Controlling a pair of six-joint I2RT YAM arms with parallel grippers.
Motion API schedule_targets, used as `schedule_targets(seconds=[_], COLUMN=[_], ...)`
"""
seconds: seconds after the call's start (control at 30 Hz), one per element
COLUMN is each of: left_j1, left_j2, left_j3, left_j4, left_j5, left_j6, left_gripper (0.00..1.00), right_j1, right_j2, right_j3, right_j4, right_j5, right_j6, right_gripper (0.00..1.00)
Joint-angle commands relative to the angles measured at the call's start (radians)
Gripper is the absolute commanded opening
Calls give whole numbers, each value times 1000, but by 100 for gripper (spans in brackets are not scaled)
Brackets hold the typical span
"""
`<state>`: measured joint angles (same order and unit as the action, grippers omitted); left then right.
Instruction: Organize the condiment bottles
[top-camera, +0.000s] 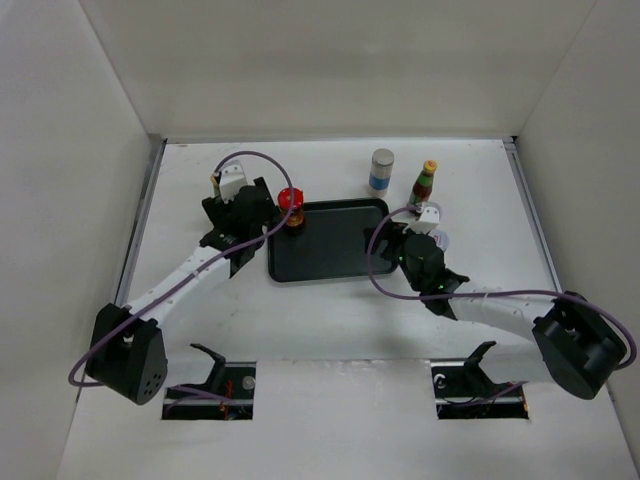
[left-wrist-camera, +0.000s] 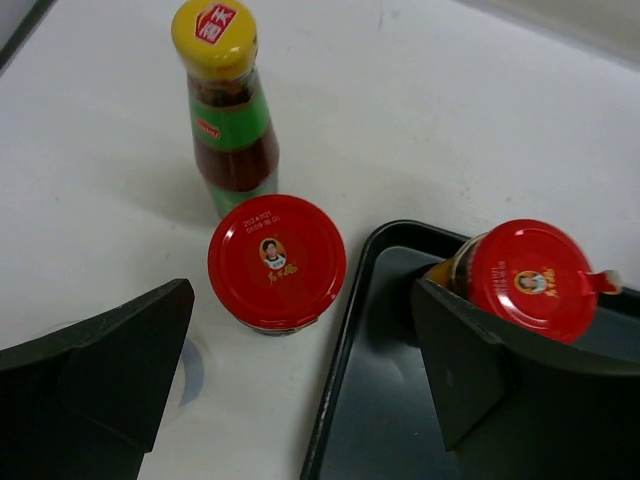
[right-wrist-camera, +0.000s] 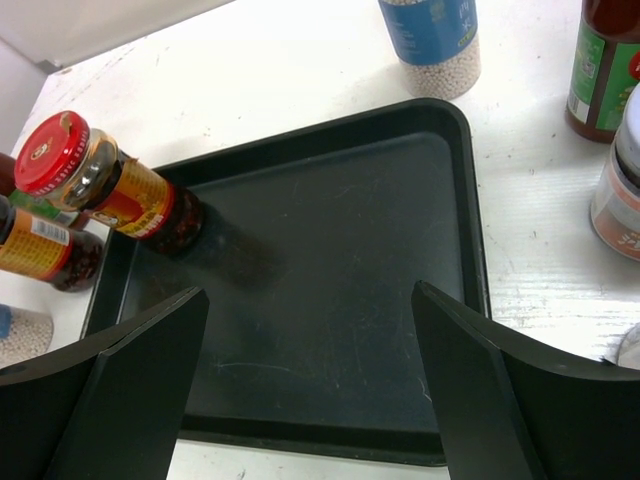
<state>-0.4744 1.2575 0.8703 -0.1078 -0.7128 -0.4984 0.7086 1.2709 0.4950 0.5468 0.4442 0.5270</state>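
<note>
A red-lidded jar (left-wrist-camera: 530, 280) stands in the black tray's (left-wrist-camera: 380, 400) far left corner; it also shows in the top view (top-camera: 290, 200) and the right wrist view (right-wrist-camera: 100, 180). A second red-lidded jar (left-wrist-camera: 277, 262) and a yellow-capped green-necked bottle (left-wrist-camera: 225, 110) stand on the table just left of the tray. My left gripper (left-wrist-camera: 300, 400) is open and empty above the tray's edge, between the two jars. My right gripper (right-wrist-camera: 310, 380) is open and empty over the tray (right-wrist-camera: 330, 260). A white grey-topped cylinder (top-camera: 382, 170) and another yellow-capped bottle (top-camera: 425, 183) stand behind the tray.
A pale-lidded jar (right-wrist-camera: 620, 185) stands at the tray's right side, close to my right arm. A white container (right-wrist-camera: 15, 335) shows partly at the tray's left. White walls enclose the table on three sides.
</note>
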Motion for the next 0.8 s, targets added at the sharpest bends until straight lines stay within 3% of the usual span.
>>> schedule_targets(seconds=[0.0, 0.5, 0.67, 0.77], left_j1=[21, 118, 115, 107], left_j2=[40, 183, 214, 217], left_j3=[32, 49, 47, 44], left_j4=[-58, 71, 117, 140], left_j5=[-1, 85, 104, 108], left_j6=[-45, -55, -46, -39], left_gripper=[92, 87, 74, 59], right_j1=[21, 33, 33, 33], right_j2=[-8, -10, -11, -16], right_j3=[31, 40, 37, 33], right_j4=[50, 38, 36, 47], right_j5=[27, 16, 13, 14], right_j6=[-28, -25, -25, -24], right_gripper=[90, 91, 91, 91])
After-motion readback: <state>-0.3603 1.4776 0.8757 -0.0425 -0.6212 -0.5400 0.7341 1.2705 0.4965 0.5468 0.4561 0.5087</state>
